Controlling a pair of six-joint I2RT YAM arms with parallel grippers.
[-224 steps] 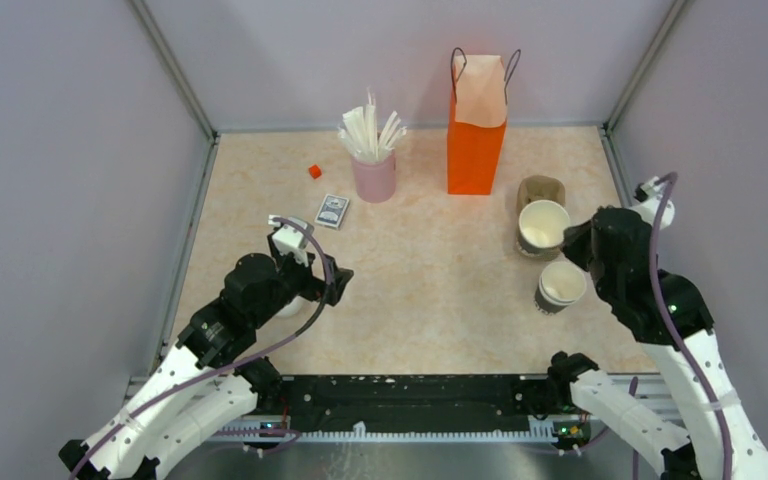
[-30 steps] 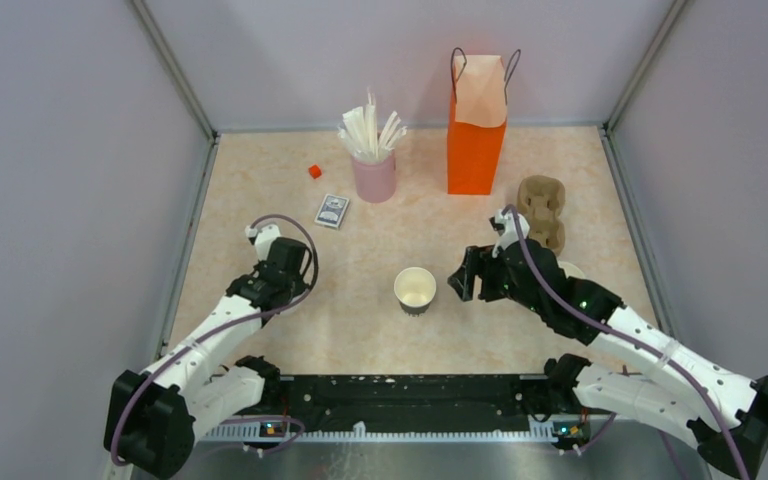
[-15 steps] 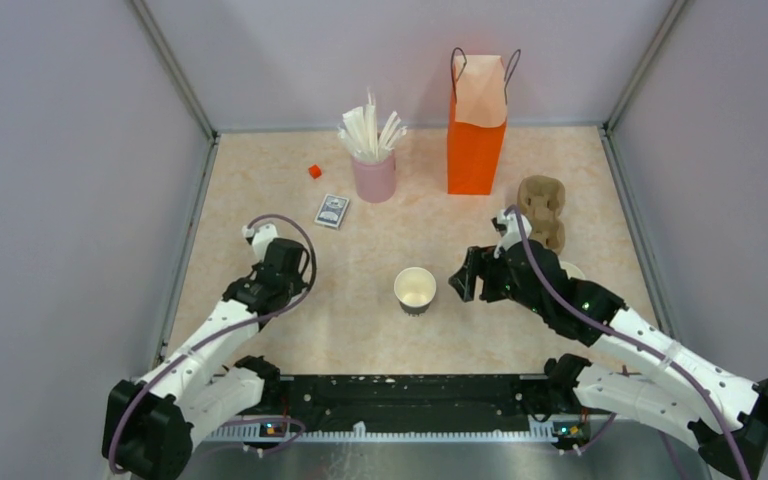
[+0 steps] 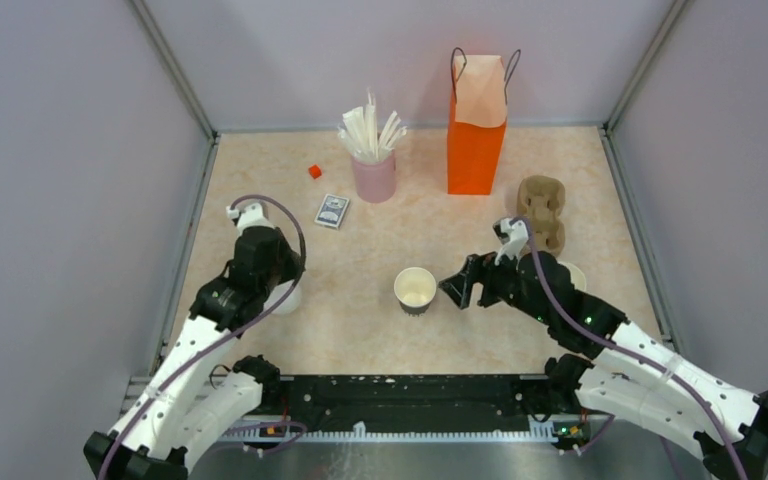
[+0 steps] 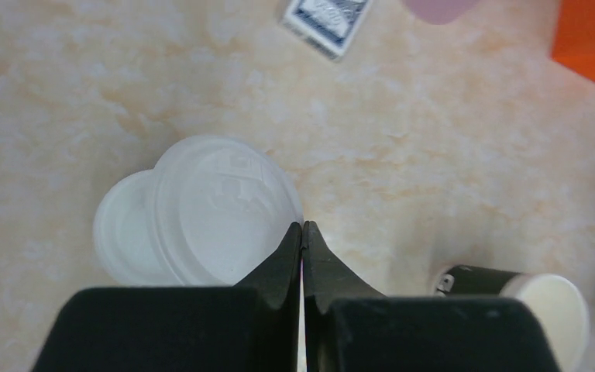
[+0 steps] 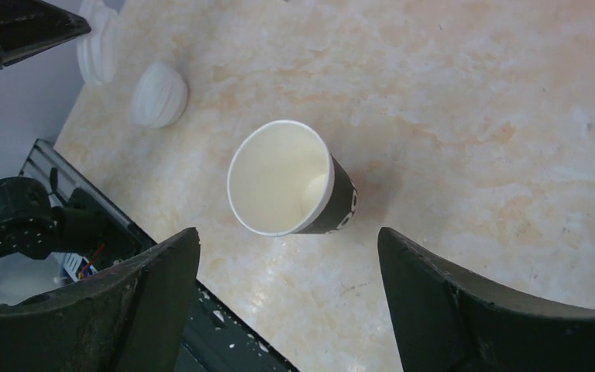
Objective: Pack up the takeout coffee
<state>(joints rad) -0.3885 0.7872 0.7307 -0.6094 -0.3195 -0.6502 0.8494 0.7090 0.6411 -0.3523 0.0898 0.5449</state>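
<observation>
No lidded takeout coffee shows in any view. A lidless dark cup with a cream inside stands upright at the table's middle. My right gripper hangs open just right of it, with its fingers wide apart and the cup beyond their tips. My left gripper is shut, its tips pinched on the right rim of a white lid. That lid sits over a second white lid on the table. The orange bag stands upright at the back.
A pink holder of white straws, a blue card deck and a small red cube sit at the back left. A cardboard cup carrier lies behind my right arm, with a pale cup rim peeking out beside it.
My left gripper closed on the lid's rim and its wrist pulled back to the left. The right gripper's fingers spread wider and moved left toward the middle; the cup moved there from the right side.
</observation>
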